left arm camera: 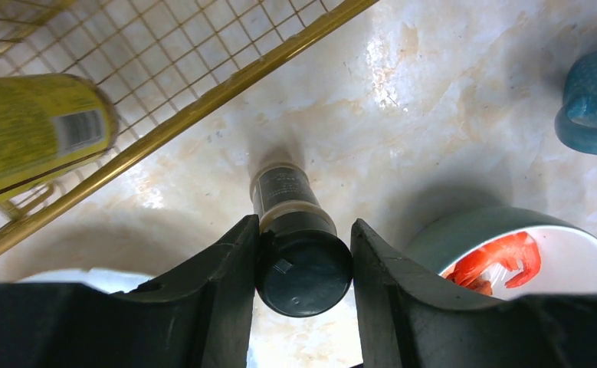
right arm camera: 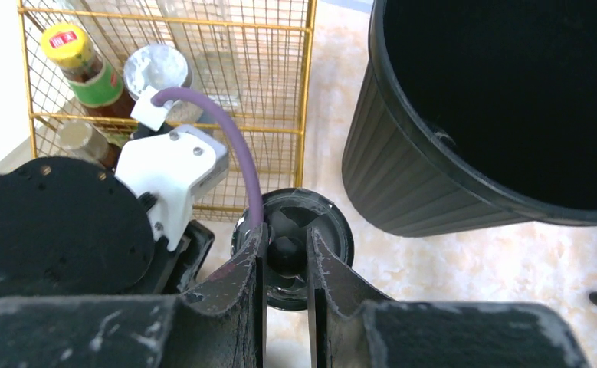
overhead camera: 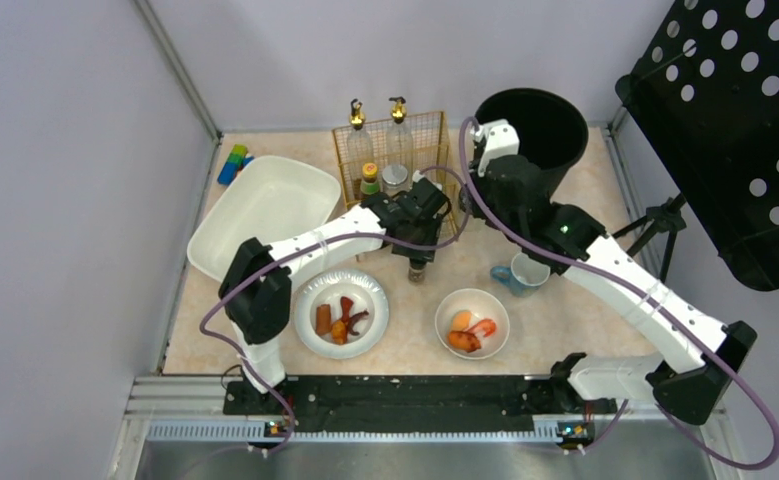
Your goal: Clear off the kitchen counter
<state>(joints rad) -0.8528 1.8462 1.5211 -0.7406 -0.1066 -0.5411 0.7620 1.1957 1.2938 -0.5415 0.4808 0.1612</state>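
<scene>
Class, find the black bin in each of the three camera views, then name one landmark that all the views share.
Top external: the black bin stands at upper centre-right, just right of the gold wire rack.
Left wrist: not in it.
Right wrist: it fills the upper right.
Shared landmark: the gold wire rack, upper left in both wrist views.

No word, brand or number can be read anywhere. In the left wrist view a yellow-labelled bottle [left arm camera: 19,134] lying in the gold wire rack [left arm camera: 203,103] carries a white barcode patch [left arm camera: 79,129]; its bars show, but the digits are too blurred. The small dark bottle [left arm camera: 295,230] held in the left gripper has a dark label [left arm camera: 283,184] with faint pale print, too fine to make out. In the right wrist view a yellow-capped bottle [right arm camera: 84,69] in the rack has a red mark [right arm camera: 63,37] on its cap and a green neck band [right arm camera: 105,84], both illegible.
</scene>
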